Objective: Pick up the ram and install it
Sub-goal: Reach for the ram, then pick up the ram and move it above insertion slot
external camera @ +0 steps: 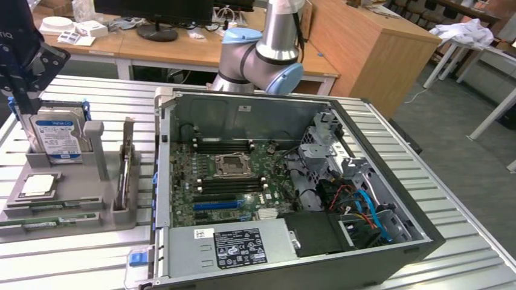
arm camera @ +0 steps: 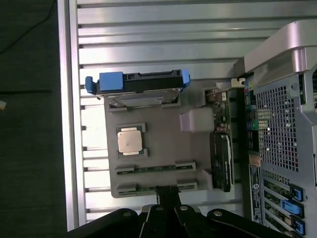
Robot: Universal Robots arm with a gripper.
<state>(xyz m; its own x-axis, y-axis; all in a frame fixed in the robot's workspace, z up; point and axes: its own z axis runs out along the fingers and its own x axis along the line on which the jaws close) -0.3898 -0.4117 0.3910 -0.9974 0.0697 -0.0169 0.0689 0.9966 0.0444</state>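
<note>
Two ram sticks, thin and green, lie flat in slots at the near end of the grey holder tray. One ram stick lies just behind the other. My gripper hangs well above the tray, over the hard drive end in the exterior view. Its fingers are shut with nothing between them. In the wrist view the fingertips overlap the nearer stick. The open computer case shows its motherboard with black memory slots beside the processor socket.
The tray also holds an upright silver hard drive with a blue-white label, a square silver processor chip and an upright expansion card. Everything stands on a ribbed metal table; desks stand behind.
</note>
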